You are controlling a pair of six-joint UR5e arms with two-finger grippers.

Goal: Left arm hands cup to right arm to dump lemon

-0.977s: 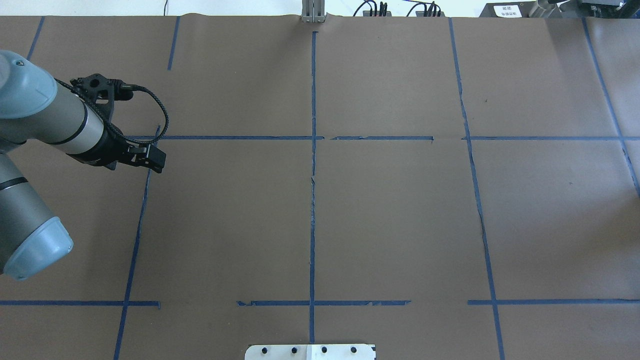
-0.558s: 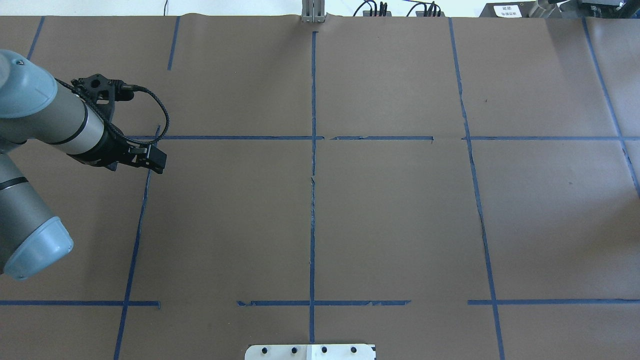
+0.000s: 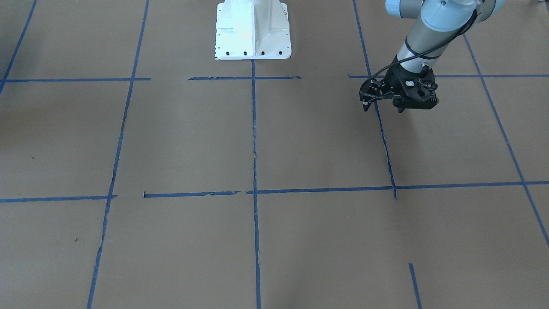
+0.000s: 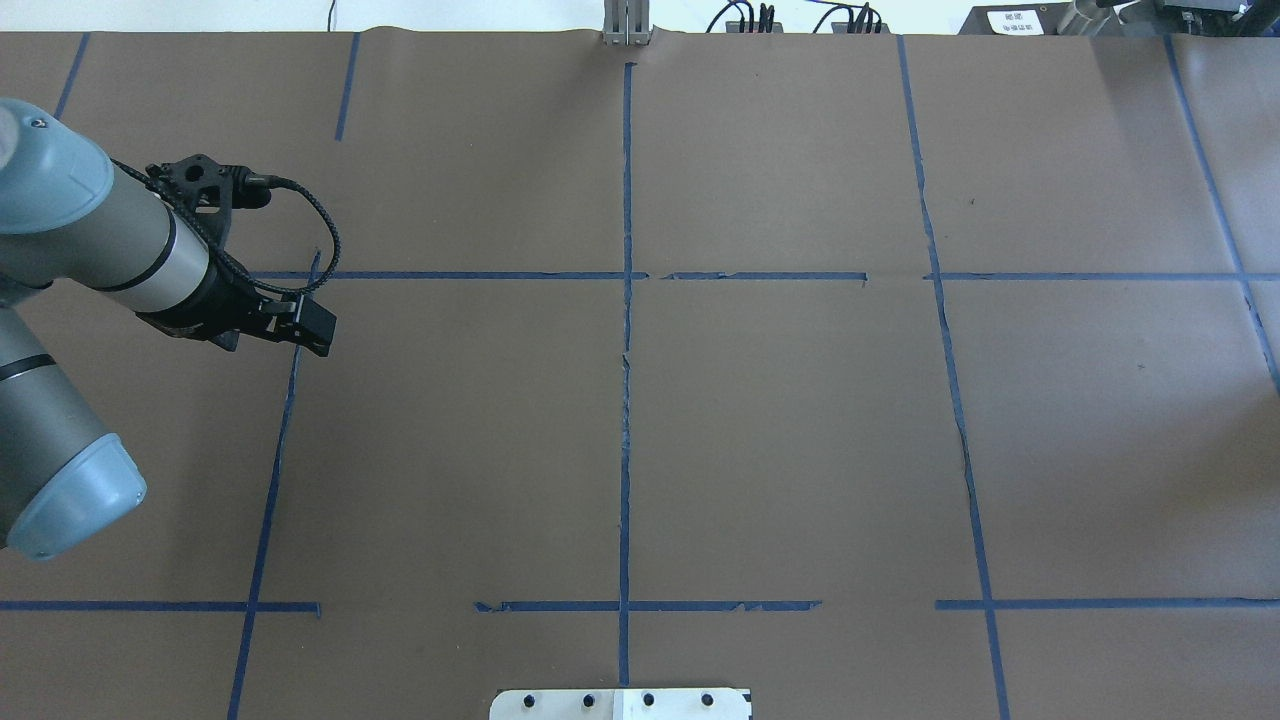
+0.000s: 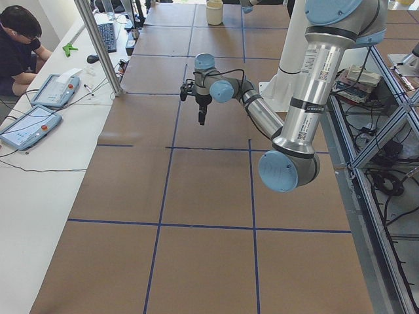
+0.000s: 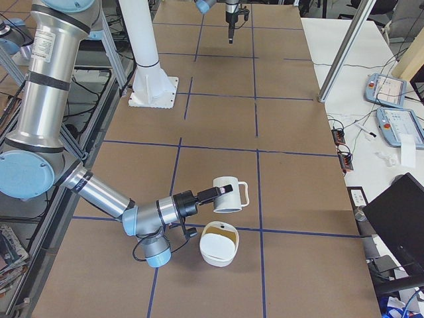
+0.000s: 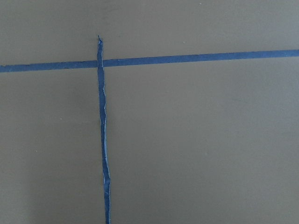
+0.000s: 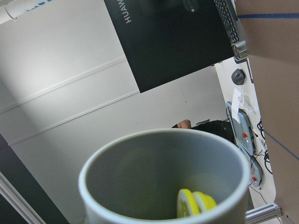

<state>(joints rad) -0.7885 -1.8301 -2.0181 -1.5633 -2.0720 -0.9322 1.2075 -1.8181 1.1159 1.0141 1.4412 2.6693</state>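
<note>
The cup, a white mug with a loop handle, shows in the exterior right view. It is tipped on its side at the tip of my right gripper, just above a white container. From that view I cannot tell whether the right gripper is open or shut. The right wrist view looks into the mug's grey inside, where the yellow lemon lies by the lower rim. My left gripper is open and empty. It hangs over the left part of the table, far from the mug, and also shows in the front view.
Brown paper with blue tape lines covers the table. The robot's white base stands at the table's robot side. An operator sits beside tablets and a keyboard at the far side table.
The left gripper has shifted slightly, a little toward the robot's side, and its wrist has turned a little. Nothing else in the overhead view has moved.
</note>
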